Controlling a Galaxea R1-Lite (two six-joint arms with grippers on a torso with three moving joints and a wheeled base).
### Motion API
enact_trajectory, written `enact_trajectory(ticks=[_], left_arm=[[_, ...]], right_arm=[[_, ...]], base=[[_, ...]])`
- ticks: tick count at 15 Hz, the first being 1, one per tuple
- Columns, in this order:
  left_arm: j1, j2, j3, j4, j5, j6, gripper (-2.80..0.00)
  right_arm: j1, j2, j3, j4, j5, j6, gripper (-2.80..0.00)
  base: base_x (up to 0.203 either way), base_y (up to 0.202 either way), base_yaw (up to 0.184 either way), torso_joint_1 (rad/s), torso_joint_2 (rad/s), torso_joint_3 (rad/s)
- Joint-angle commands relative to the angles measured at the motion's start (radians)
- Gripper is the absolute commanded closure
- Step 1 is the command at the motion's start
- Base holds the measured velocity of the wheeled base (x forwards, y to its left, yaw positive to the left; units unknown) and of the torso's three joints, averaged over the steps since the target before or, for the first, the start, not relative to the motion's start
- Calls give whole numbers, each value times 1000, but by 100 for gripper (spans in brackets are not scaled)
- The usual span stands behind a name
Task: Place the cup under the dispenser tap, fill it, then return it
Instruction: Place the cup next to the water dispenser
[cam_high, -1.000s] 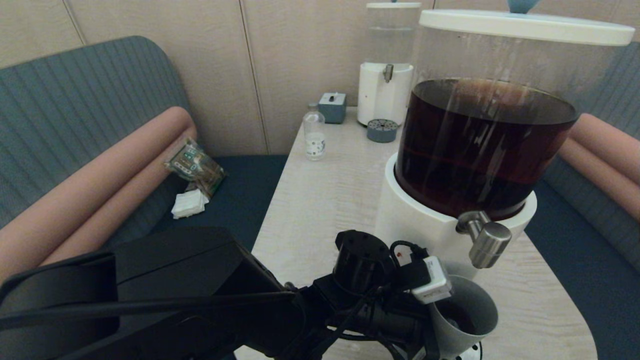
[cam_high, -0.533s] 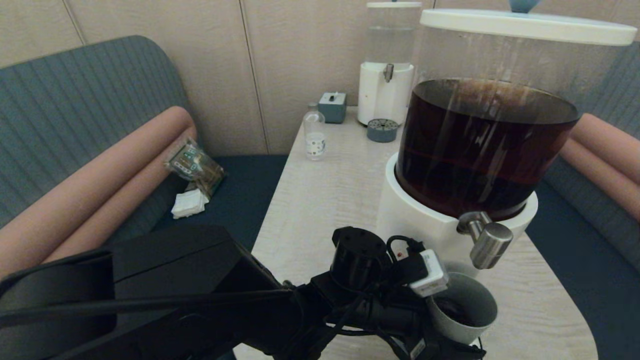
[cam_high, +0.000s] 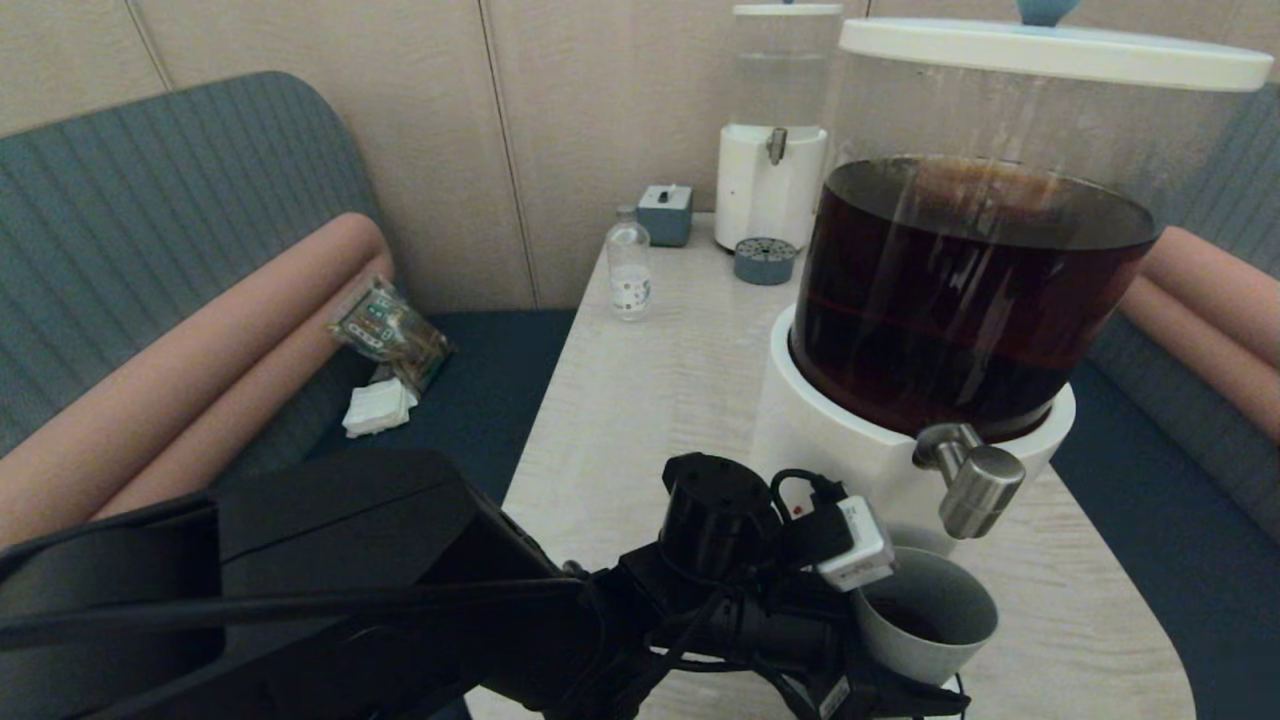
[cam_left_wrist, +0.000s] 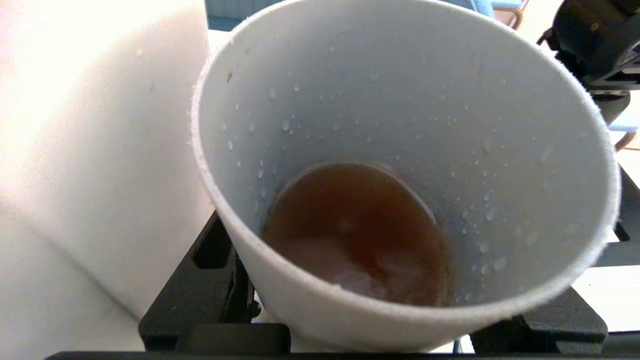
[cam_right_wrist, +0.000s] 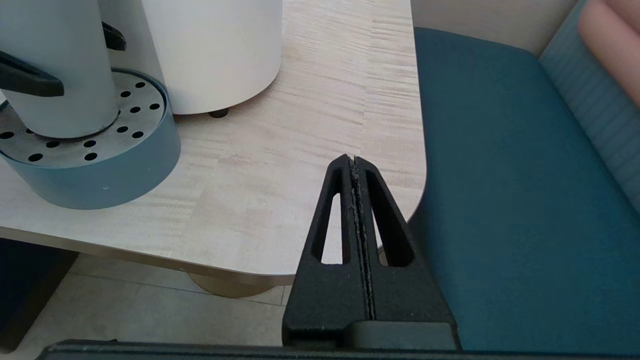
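one left gripper (cam_left_wrist: 372, 320) clasps the cup (cam_high: 925, 615).

— What's at the far end of the table (cam_high: 640, 400)?
— A small clear labelled bottle (cam_high: 629, 268), a grey-blue box (cam_high: 665, 214) behind it, a smaller white dispenser (cam_high: 772, 130) of clear liquid, and a round perforated drip tray (cam_high: 764, 261) before it.
— And on the bench (cam_high: 480, 380)?
— A printed snack packet (cam_high: 388, 330) leaning over a white napkin (cam_high: 378, 408).
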Motion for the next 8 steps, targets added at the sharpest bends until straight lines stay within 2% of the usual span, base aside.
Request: enact_trajectory(ticks=[1,8], left_arm=[[-1,-30,15,-6,4,1,0],[-1,-155,164,-21,60,-23,0]], right_arm=[[0,-3,0,0,0,-1,0],[0,-3,0,0,0,-1,0]], base=[[0,0,0,0,0,0],[0,0,0,0,0,0]])
